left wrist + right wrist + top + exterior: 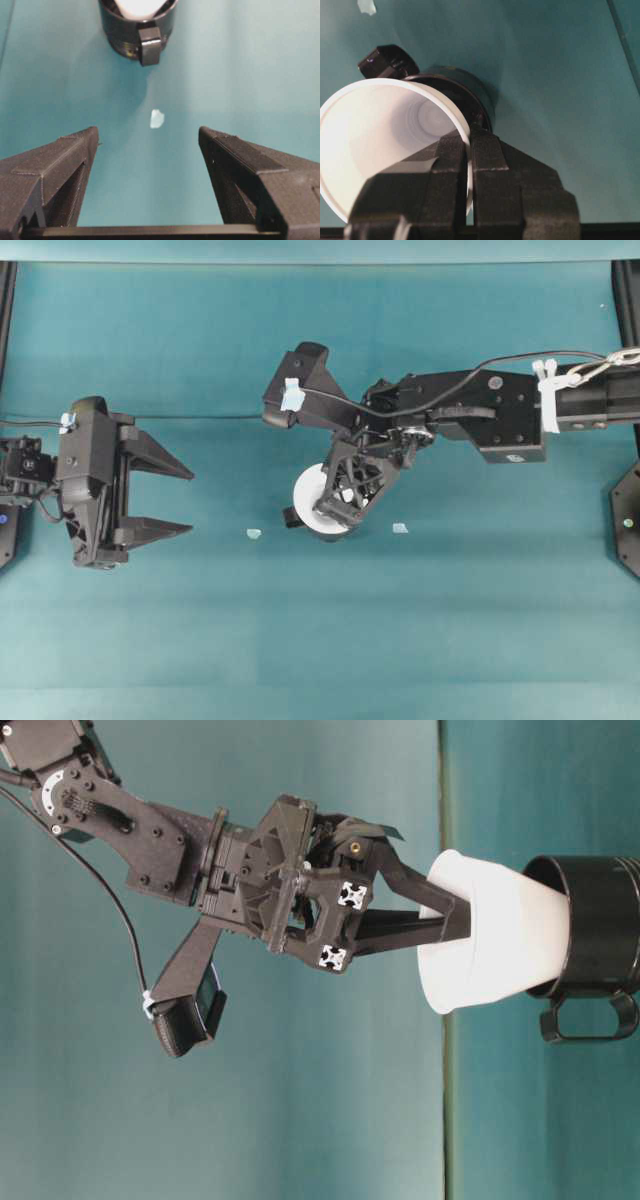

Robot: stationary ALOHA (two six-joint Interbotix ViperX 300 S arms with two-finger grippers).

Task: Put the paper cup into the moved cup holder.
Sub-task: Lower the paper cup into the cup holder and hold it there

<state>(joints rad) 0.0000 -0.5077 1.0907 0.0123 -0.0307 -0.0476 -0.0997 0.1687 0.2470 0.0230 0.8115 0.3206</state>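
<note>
My right pincer [469,150] fills the bottom of its wrist view, its two fingers pinched on the rim wall of the paper cup [380,145], one finger inside and one outside. The cup's narrow base sits down in the mouth of the cup holder [598,935], while its wide rim stands clear above; the holder's small handle [590,1018] juts from the side. The holder stands on the teal worktop [320,640] near the middle. My left pincer [160,498] hangs well apart at the left, spread wide and holding nothing, facing the holder [137,30].
</note>
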